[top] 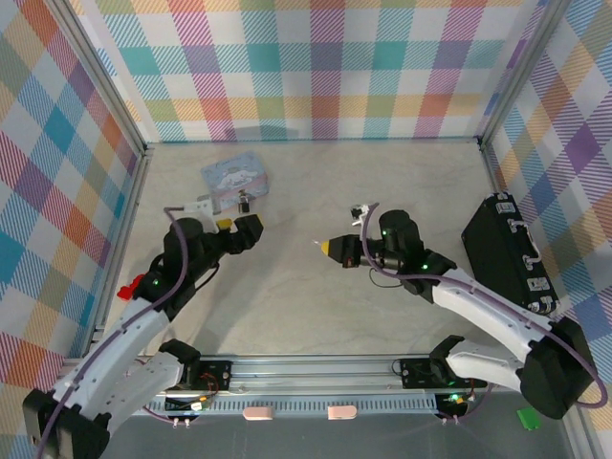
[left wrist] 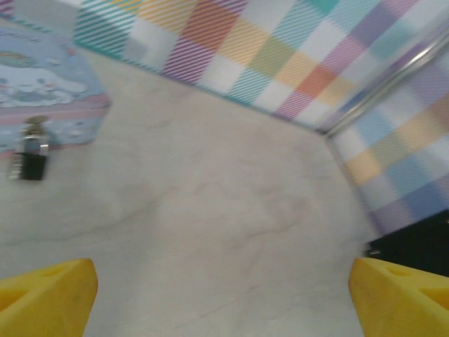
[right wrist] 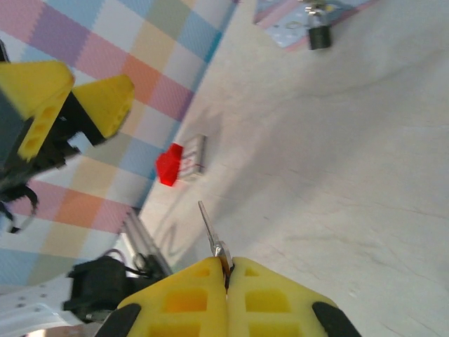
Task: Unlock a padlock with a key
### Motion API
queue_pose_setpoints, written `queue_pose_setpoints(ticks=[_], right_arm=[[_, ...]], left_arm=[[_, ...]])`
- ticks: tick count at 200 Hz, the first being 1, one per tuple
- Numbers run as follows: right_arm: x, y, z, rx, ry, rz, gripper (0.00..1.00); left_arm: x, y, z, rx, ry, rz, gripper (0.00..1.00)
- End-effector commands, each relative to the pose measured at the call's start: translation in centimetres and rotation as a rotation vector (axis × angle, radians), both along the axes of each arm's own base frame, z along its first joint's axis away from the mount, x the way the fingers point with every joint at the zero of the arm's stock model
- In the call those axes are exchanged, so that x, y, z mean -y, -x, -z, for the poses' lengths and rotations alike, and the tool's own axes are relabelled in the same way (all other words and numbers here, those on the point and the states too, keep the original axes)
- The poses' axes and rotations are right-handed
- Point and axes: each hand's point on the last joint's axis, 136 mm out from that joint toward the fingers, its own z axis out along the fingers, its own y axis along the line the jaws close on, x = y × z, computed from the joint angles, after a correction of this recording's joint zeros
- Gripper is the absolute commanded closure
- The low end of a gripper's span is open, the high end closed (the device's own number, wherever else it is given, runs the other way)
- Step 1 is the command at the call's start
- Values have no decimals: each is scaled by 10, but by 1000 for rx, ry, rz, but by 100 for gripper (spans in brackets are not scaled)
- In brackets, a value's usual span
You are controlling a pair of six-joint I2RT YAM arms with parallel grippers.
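Note:
The tiny dark padlock (top: 245, 203) with its silvery shackle lies against the front edge of the pale-blue cartoon tin (top: 234, 180). In the left wrist view the padlock (left wrist: 29, 158) is at far left, below the tin (left wrist: 42, 91). My left gripper (top: 239, 224) hovers just short of the padlock, open, its yellow fingertips (left wrist: 45, 295) wide apart with bare table between them. My right gripper (right wrist: 226, 270) is shut on the thin grey key (right wrist: 209, 228), whose blade sticks out forward. It hangs mid-table (top: 330, 248), pointing left. From the right wrist, the padlock (right wrist: 318, 35) is far off at the top.
A black case (top: 507, 253) lies along the right wall. A red-and-white block (top: 124, 290) sits by the left wall, also seen from the right wrist (right wrist: 179, 161). A small white piece (top: 198, 204) by the tin is part of my left arm. Plaid walls enclose the table on three sides.

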Motion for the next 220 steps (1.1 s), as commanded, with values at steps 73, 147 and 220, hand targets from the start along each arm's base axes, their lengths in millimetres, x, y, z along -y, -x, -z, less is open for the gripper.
queue_pose_setpoints(ticks=[73,147,220], right_arm=[[35,15,8,76,141,72,100],[34,20,10,69,131,52,100],[30,20,3,70,119,38,100]], left_arm=[[-38,-118,98,-347,-514,-153,11],[-50,-163,159,-489,-472,-128,17],[-53,-186,186,-501,-393,-92,25]])
